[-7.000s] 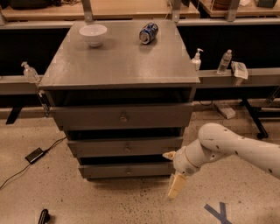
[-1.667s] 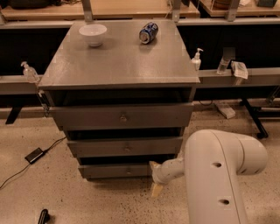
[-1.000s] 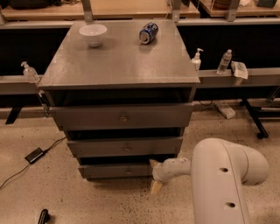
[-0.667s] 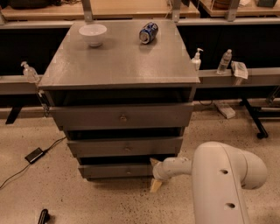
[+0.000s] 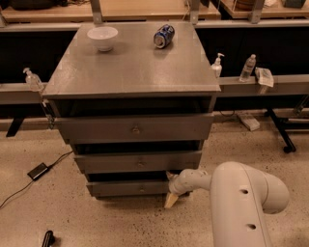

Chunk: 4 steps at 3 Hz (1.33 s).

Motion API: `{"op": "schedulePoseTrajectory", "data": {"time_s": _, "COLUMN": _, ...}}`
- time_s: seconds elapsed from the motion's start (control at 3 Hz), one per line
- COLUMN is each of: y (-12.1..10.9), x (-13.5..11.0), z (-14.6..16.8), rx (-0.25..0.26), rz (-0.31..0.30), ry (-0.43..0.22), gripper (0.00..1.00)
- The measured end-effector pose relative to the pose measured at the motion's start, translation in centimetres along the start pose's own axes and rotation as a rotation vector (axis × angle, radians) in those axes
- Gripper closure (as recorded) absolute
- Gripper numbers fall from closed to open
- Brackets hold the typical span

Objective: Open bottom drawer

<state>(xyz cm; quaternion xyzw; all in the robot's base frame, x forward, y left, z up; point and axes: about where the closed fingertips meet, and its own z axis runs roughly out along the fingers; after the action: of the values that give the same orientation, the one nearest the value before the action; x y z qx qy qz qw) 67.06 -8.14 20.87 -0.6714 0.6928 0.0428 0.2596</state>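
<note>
Hovering beside bottom drawer [image 5: 130,188]: end effector [image 5: 170,199]

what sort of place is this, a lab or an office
Likely a robotics lab or workshop: a lone grey cabinet on a speckled floor, workbenches behind it, a power adapter lying loose. The gripper sits by the bottom drawer's right end.

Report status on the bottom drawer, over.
Gripper low at right end of grey flat-fronted bottom drawer, off its small round knob. Drawer looks shut. Black power adapter on floor, well left, not in the way.
</note>
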Motion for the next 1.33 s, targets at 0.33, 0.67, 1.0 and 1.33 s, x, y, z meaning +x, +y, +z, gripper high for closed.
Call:
{"op": "schedulePoseTrajectory", "data": {"time_s": 0.33, "y": -1.1, "x": 0.4, "z": 1.1, "rx": -0.007, "rz": 0.014, "ry": -0.005, "gripper": 0.0}}
{"op": "schedulePoseTrajectory", "data": {"time_s": 0.67, "y": -1.6, "x": 0.7, "z": 2.5, "rx": -0.021, "rz": 0.029, "ry": -0.006, "gripper": 0.0}}
{"op": "schedulePoseTrajectory", "data": {"time_s": 1.0, "y": -1.6, "x": 0.9, "z": 4.1, "rx": -0.041, "rz": 0.045, "ry": -0.002, "gripper": 0.0}}
{"op": "schedulePoseTrajectory", "data": {"time_s": 1.33, "y": -1.4, "x": 1.0, "z": 5.3, "rx": -0.062, "rz": 0.057, "ry": 0.004, "gripper": 0.02}}
